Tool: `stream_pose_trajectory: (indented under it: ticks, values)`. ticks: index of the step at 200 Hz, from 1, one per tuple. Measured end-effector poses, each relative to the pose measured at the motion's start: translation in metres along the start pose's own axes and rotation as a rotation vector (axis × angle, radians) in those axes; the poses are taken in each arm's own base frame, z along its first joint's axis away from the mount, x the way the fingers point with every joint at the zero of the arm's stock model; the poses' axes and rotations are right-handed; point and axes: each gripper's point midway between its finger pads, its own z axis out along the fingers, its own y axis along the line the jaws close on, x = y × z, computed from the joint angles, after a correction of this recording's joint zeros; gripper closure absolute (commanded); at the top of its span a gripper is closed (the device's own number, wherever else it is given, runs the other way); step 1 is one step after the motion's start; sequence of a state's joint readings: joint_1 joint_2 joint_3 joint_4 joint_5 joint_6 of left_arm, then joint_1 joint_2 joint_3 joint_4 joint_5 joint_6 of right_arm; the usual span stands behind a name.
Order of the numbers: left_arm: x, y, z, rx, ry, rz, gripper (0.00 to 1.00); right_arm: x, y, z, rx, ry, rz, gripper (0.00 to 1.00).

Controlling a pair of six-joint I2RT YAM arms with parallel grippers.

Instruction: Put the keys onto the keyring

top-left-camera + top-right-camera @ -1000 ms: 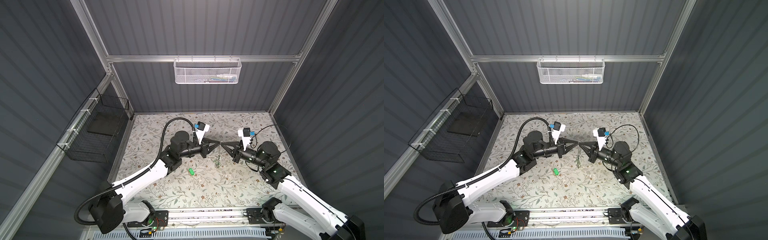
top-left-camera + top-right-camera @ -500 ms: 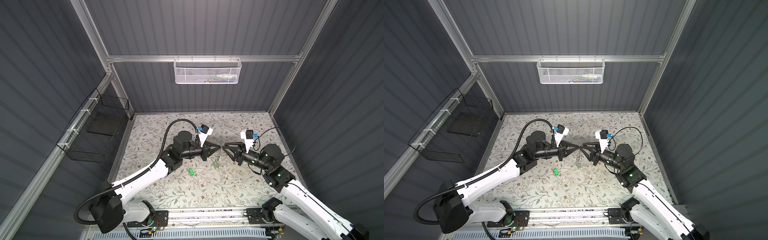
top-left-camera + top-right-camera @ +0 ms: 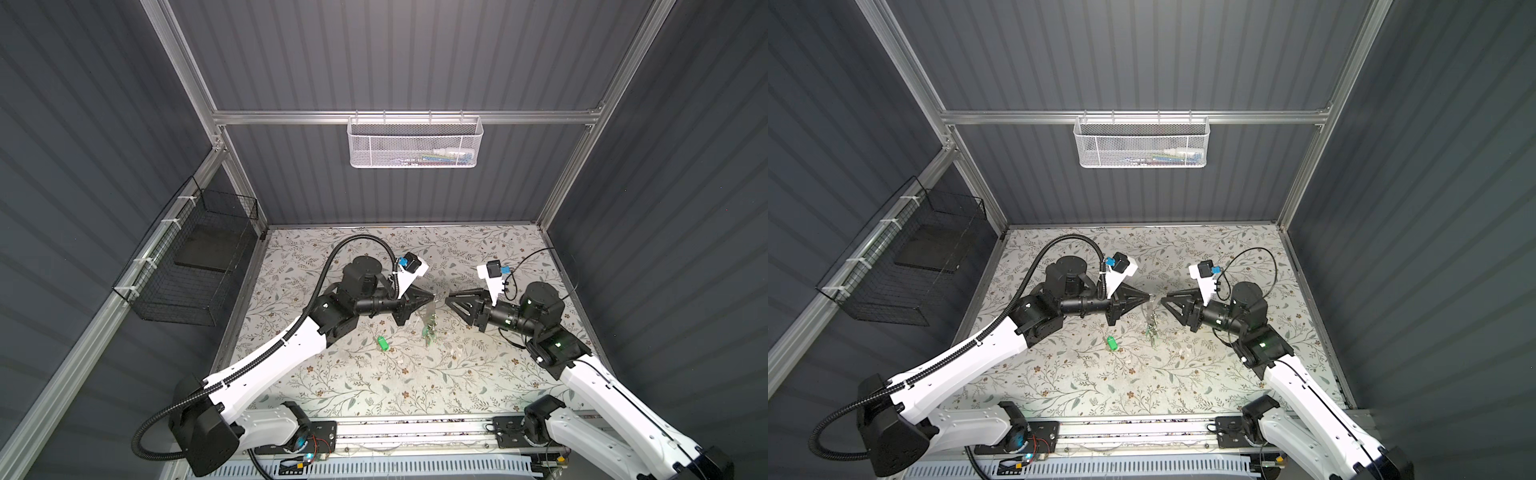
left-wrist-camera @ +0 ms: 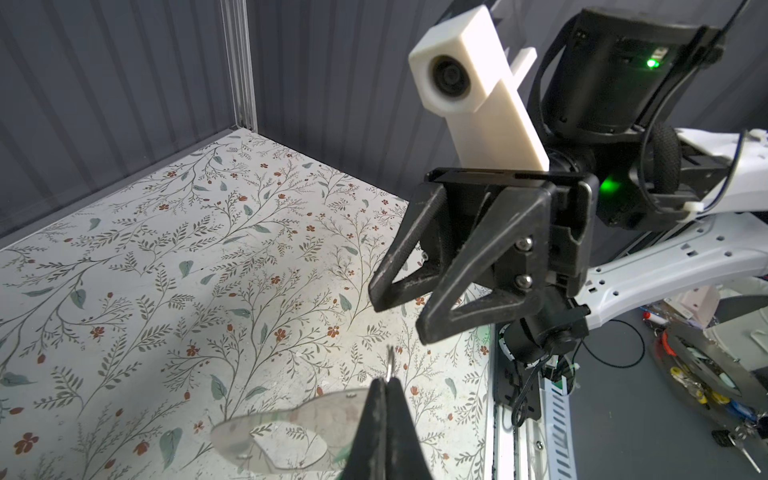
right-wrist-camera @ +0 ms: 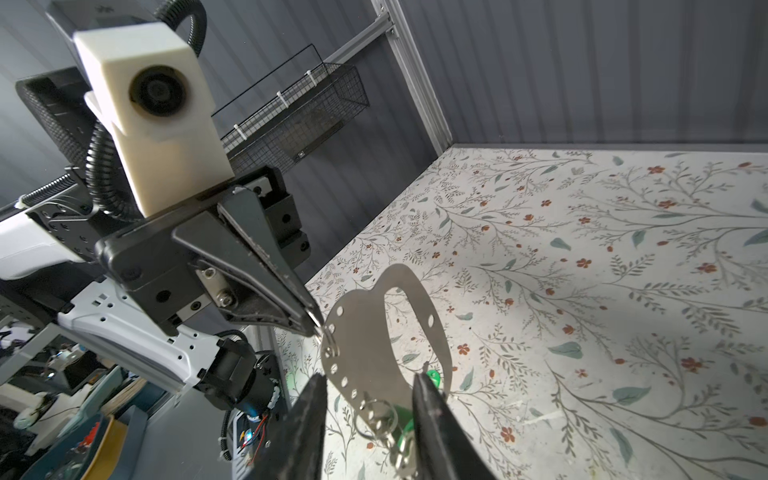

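Left gripper (image 5: 312,326) pinches thin silver ring (image 5: 331,341) on flat perforated keyring (image 5: 363,326).

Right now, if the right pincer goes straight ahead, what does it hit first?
Probably the keyring, hanging from the shut left pincer just ahead of the right pincer's open jaws; depth is hard to judge.

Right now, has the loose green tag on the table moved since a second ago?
No. The green tag keeps its spot against the pattern of the table.
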State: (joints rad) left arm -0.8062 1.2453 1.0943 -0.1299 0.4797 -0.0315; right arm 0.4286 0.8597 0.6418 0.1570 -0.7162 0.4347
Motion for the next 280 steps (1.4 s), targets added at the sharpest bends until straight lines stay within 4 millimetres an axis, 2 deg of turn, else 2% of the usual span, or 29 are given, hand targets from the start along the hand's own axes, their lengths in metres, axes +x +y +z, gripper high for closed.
stream_pose_trajectory:
  ticks: [40, 115, 205, 241, 280]
  values:
    - [0.007, -0.005, 0.000, 0.030, 0.028, 0.022, 1.00, 0.007, 0.007, 0.007, -0.082, 0.046, 0.037, 0.68]
    - [0.001, -0.008, -0.005, 0.095, 0.021, 0.022, 1.00, 0.002, 0.019, 0.013, -0.180, 0.066, 0.043, 0.73]
    - [0.004, -0.005, -0.001, 0.119, 0.035, 0.005, 1.00, 0.004, 0.023, 0.017, -0.243, 0.093, 0.074, 0.82]
    - [0.004, -0.005, -0.002, 0.125, 0.033, 0.003, 1.00, 0.005, 0.025, 0.019, -0.271, 0.108, 0.087, 0.82]
    - [0.004, -0.007, -0.002, 0.140, 0.034, -0.003, 1.00, 0.006, 0.027, 0.019, -0.292, 0.117, 0.096, 0.91]
